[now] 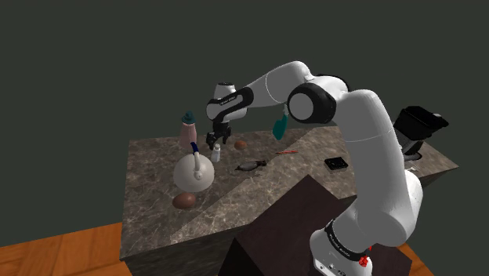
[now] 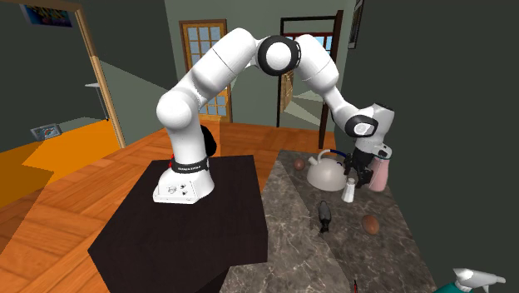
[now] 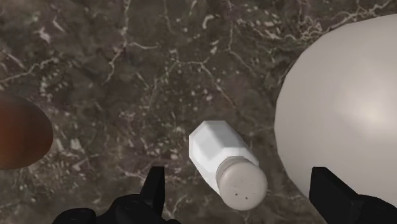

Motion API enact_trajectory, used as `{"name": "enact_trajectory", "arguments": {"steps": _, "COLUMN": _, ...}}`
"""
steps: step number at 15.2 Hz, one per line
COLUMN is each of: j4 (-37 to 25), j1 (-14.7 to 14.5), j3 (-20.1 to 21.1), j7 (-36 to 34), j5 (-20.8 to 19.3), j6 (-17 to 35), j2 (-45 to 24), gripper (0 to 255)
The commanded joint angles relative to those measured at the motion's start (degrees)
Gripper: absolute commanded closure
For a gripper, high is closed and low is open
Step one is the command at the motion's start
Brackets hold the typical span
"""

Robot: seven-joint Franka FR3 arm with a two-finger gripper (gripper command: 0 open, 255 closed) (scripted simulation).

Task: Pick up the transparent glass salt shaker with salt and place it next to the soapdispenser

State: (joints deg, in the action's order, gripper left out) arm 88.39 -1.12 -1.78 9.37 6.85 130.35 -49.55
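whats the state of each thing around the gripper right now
gripper: open, holding nothing
salt shaker: upright, not held
soap dispenser: upright
kettle: upright

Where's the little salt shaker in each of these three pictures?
Shoulder view: salt shaker under the gripper, beside the white kettle.
Second exterior view: just right of the kettle, under the gripper.
Wrist view: between the open fingers, kettle alongside.
Shared landmark: the kettle.
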Motion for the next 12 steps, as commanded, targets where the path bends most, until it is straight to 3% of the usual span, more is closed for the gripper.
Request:
{"name": "enact_trajectory", "arguments": {"steps": 1, "j4": 0.0, "j1": 0.0, "j3": 0.0, "j7": 0.0, "j5": 0.0, "j6": 0.0, "j2": 0.0, "gripper": 0}}
{"name": "enact_trajectory", "arguments": {"steps": 5, "j4": -0.42, "j1": 0.12, "j3": -0.32, "j7": -0.2, "j5": -0.34, "j6": -4.8, "j2": 4.37, "gripper": 0}}
{"name": "enact_trajectory", "arguments": {"steps": 12, "j4": -0.42, "j1": 0.12, "j3": -0.32, "j7": -0.2, "j5": -0.34, "j6": -4.8, "j2": 4.37, "gripper": 0}}
